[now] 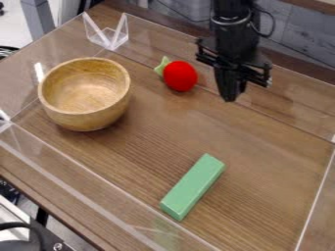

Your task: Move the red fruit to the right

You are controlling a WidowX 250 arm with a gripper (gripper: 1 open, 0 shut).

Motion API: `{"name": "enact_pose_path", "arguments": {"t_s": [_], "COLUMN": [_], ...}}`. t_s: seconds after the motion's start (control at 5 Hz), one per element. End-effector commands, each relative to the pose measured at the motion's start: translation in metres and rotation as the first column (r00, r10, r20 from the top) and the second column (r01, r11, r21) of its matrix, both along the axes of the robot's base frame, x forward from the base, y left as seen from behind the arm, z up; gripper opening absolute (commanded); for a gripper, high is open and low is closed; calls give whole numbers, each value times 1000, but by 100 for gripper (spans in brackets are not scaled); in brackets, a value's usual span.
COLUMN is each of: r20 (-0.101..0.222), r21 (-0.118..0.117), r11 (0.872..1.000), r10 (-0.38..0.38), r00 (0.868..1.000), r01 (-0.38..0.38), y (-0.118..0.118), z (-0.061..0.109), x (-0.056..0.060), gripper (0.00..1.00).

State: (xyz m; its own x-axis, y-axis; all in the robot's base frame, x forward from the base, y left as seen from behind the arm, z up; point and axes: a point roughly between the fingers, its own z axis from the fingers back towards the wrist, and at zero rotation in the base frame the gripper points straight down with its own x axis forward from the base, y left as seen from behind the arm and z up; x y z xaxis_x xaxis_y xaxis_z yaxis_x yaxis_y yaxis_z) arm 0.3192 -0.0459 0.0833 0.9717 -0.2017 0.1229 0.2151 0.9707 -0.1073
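The red fruit [179, 75] is a small ball with a green leafy cap on its left end, lying on the wooden table toward the back centre. My black gripper [232, 93] hangs pointing straight down just to the fruit's right and slightly nearer the camera, apart from it. Its fingers are pressed together and shut, with nothing between them.
A wooden bowl [85, 93] stands at the left. A flat green block [194, 185] lies near the front centre. Clear acrylic walls [105, 32] ring the wooden table [262, 147], with a corner bracket at the back left.
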Motion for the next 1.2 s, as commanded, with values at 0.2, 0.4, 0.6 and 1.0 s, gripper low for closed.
{"name": "enact_pose_path", "arguments": {"t_s": [0.2,0.4,0.6,1.0], "r20": [59,61,61,52], "r21": [4,-1,-2,6], "r11": [988,991,994,994], "r10": [155,131,106,112], "r00": [986,990,992,992], "r01": [-156,-131,-106,-113], "y": [37,23,11,29], "z": [23,27,29,17], "x": [12,15,20,35], "gripper": [0,0,0,100]}}
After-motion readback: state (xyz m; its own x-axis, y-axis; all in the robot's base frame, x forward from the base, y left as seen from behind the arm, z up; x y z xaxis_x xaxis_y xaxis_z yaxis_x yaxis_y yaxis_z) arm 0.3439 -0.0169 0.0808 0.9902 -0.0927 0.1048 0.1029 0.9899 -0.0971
